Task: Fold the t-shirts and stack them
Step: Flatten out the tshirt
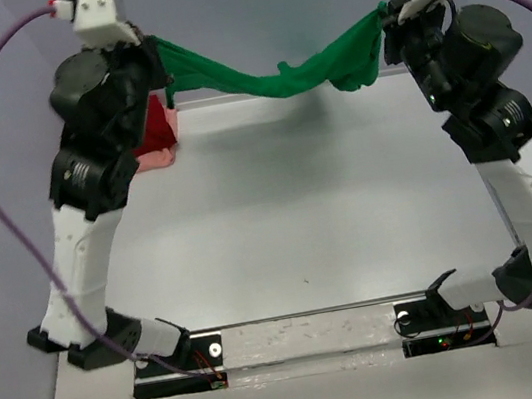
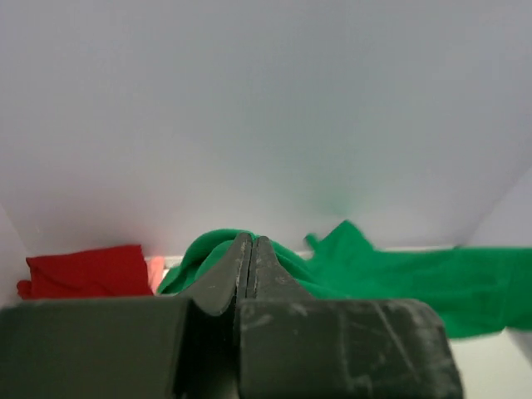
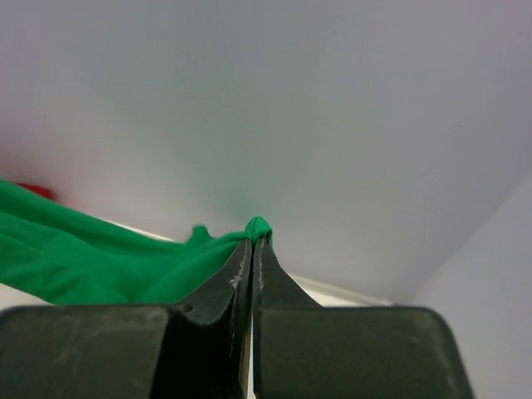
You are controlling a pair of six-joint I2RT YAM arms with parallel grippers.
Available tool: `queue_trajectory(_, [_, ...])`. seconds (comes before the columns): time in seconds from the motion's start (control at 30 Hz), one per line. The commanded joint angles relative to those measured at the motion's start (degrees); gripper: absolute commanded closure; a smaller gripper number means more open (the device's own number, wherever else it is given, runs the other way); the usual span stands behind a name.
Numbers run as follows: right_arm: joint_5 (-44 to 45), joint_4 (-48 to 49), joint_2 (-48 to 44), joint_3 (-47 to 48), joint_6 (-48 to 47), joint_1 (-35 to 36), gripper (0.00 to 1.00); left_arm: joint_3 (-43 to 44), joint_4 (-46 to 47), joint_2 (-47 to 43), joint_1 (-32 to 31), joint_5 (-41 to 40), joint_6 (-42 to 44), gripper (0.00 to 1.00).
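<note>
Green t-shirt (image 1: 277,76) strung left to right above the tabletop's (image 1: 299,214) far edge, held at both ends.

Its long axis runs parallel to that far edge. The cloth is bunched into a rumpled band that sags in the middle, clear of the surface. The left pincer (image 2: 252,243) is clamped on one end and the right pincer (image 3: 253,241) on the other, a green tuft poking past its tips. Both arms rise steeply from their bases, wrists high. The dark red t-shirt (image 1: 148,127) and the salmon pink t-shirt (image 1: 169,134) lie folded in a stack at the far left corner, partly hidden behind the left arm.
</note>
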Motion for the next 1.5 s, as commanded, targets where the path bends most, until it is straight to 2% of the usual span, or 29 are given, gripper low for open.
queue_trajectory(0.0, [10.7,0.5,-8.2,-1.8,-3.4,7.8,1.0,-4.5,0.1,-12.3,-3.9,-6.7,-1.4,1.0])
queue_trajectory(0.1, [13.2,-3.3,-13.1,-1.7,-2.8,10.4,1.0,-7.5,-2.5,-20.4,-5.8,-7.9,-3.6,1.0])
queue_trajectory(0.2, [14.0,-8.2,-15.0,1.8,-1.2,10.4,1.0,-9.5,-4.7,-24.5,-5.9,-9.1,-4.9,1.0])
queue_trajectory(0.47, [16.3,-7.3,-17.1,-1.2,-1.3,11.1,1.0,-10.7,-8.0,-26.2,-5.9,-9.8,-6.2,1.0])
queue_trajectory(0.67, [18.5,-3.4,-9.0,-3.3,-2.3,11.7,1.0,-16.5,-4.4,-19.9,-5.9,-11.6,-5.3,1.0])
queue_trajectory(0.83, [17.5,1.4,-3.3,-12.7,0.6,11.7,1.0,-26.4,3.1,-13.1,-4.5,-12.8,-7.4,1.0])
queue_trajectory(1.0, [10.8,1.6,4.0,-14.7,7.9,3.6,1.0,-33.5,7.1,-4.3,0.0,-9.4,-11.1,1.0])
queue_trajectory(1.2, [6.1,2.4,13.3,-15.2,9.6,-3.0,1.0,-40.9,15.5,4.7,6.1,-7.4,-12.6,1.0])
queue_trajectory(1.47, [2.5,2.6,19.4,-12.7,9.0,-6.4,1.0,-35.4,15.8,13.1,8.6,-8.8,-12.9,1.0])
